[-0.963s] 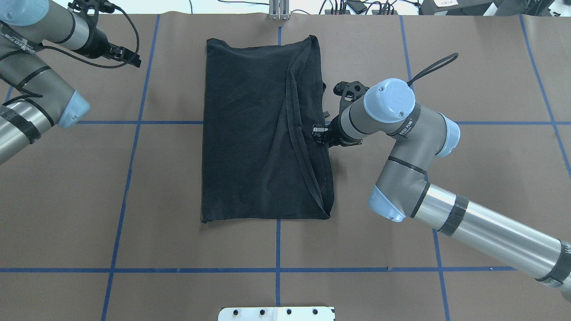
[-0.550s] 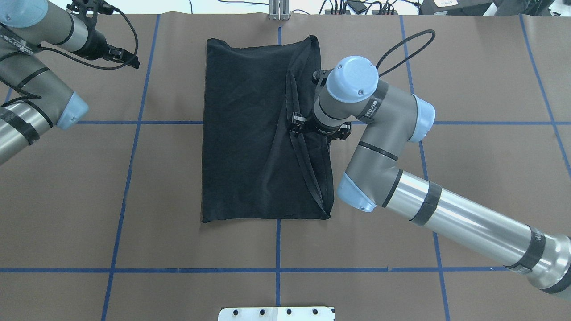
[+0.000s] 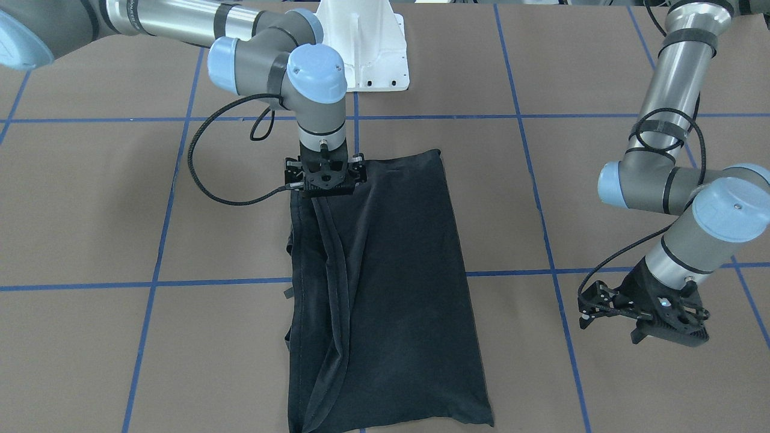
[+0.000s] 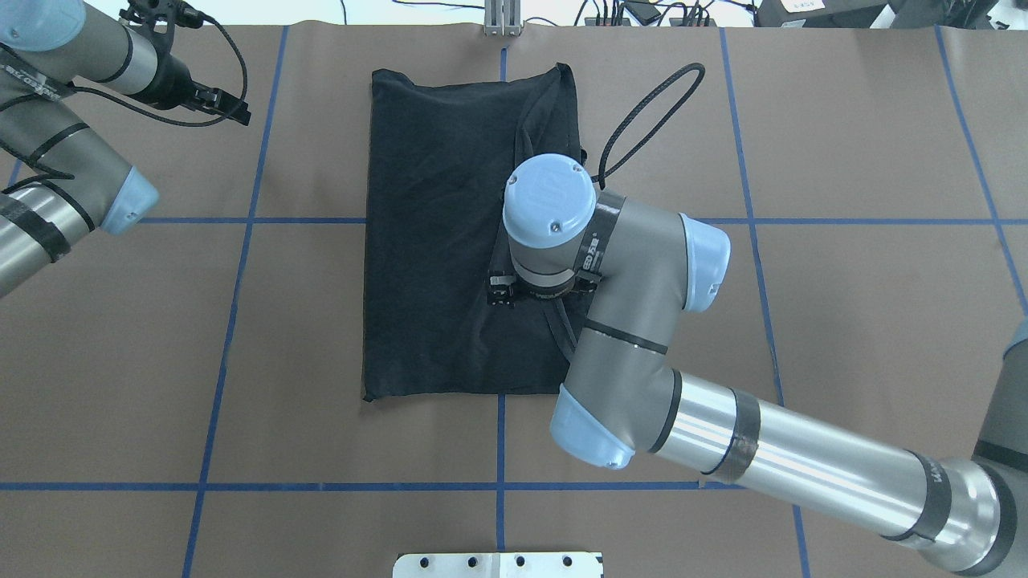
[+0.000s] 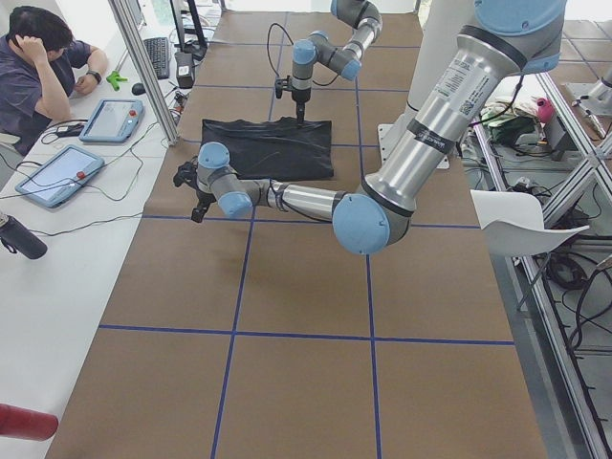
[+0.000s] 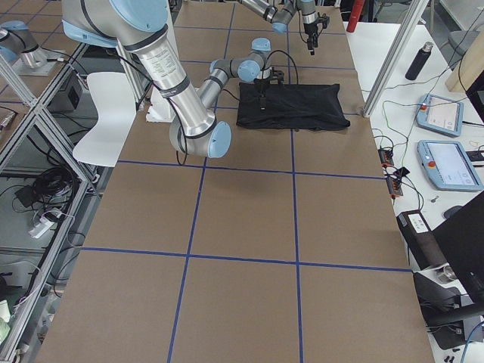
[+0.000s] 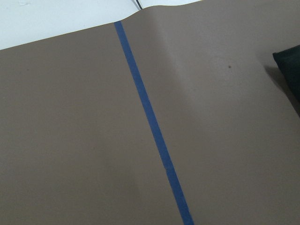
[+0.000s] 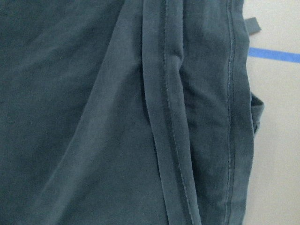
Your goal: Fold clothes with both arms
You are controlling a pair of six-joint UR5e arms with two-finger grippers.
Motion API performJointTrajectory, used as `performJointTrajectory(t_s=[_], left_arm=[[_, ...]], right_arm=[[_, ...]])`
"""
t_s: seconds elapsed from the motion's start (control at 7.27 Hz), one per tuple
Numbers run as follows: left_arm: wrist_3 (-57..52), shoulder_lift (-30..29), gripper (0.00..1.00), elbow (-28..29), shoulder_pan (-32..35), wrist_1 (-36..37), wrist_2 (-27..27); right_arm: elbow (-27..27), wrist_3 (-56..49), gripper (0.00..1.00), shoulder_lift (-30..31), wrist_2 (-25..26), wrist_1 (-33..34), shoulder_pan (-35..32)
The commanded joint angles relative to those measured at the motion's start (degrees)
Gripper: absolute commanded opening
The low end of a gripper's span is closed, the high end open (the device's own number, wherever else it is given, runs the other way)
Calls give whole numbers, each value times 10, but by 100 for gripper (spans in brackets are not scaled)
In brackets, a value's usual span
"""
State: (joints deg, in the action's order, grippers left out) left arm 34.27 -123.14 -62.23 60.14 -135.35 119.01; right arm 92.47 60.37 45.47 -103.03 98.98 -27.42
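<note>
A black T-shirt (image 4: 434,241) lies on the brown desk (image 4: 843,321). It is folded into a long, narrow rectangle in the middle of the far half, and its plain side faces up. A doubled hem (image 8: 164,117) runs lengthwise near the robot's right side of the shirt as a raised ridge.

Your right claw (image 3: 325,180) points straight down over that ridge, in the part of the shirt nearer the robot. Its wrist hides the fingertips from above, and you cannot tell whether they are spread or pinched, but they do not touch the cloth. Your left claw (image 4: 229,108) hangs over bare desk, well apart from the shirt, beyond its far left corner. Its state cannot be told either.

Expect the shirt to be light, limp and thin. It will probably sag, drag and slide on the smooth desk covering, and stacked layers may separate if you catch only the top one. The best grips look like the corners of a short end, or the thick hem ridge. Pinch through all layers, one claw to each side.

Compared with a second ago, the right arm has swung from beside the shirt's right edge to above the cloth, and nearer the robot. The shirt's outline looks unchanged. The left arm has barely moved.
</note>
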Motion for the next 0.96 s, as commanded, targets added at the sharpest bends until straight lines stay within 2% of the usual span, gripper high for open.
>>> performJointTrajectory(t_s=[0.0,0.14,0.28,0.55,0.69,0.83], left_arm=[[0,0,100,1,0,0,0],[0,0,100,1,1,0,0],[0,1,100,1,1,0,0],[0,1,100,0,0,0,1],[0,1,100,0,0,0,0],[0,1,100,0,0,0,0]], right_arm=[[31,-83,98,2,57,65,52],[26,-137,91,5,63,66,54],[17,-174,91,9,76,63,54],[10,-199,82,16,78,62,55],[8,-199,71,16,77,61,57],[9,-199,53,15,76,64,58]])
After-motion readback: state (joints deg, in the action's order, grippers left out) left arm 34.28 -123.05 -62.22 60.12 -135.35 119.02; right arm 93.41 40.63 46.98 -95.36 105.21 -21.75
